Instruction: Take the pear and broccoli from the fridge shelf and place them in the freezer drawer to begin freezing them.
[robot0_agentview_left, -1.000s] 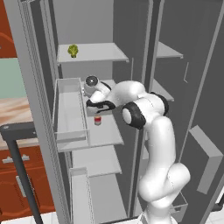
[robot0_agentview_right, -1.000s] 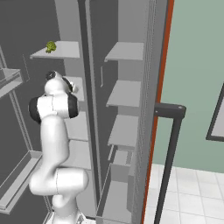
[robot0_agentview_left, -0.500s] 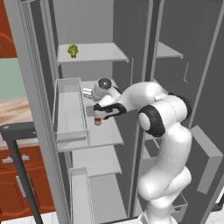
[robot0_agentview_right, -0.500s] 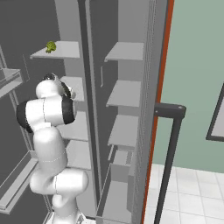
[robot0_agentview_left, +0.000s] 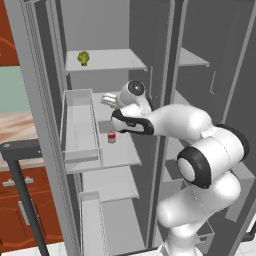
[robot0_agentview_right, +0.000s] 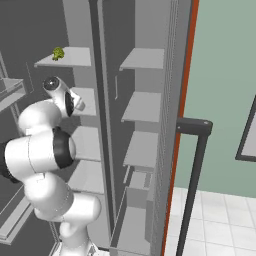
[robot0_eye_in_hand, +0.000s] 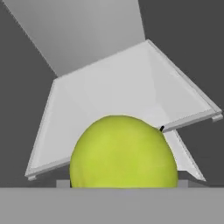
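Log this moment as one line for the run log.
tool: holding pear | position: in front of fridge shelves | broccoli: still on top shelf | can: on middle shelf

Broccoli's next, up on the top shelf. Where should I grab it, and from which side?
Close across the broccoli's lumpy head, coming in level from the open front. It sits alone near the left edge of the upper shelf, with the wall close beside it. Its stalk is too small to make out.

Flat, even rendered light; soft faint shadows; no glare; sharp throughout
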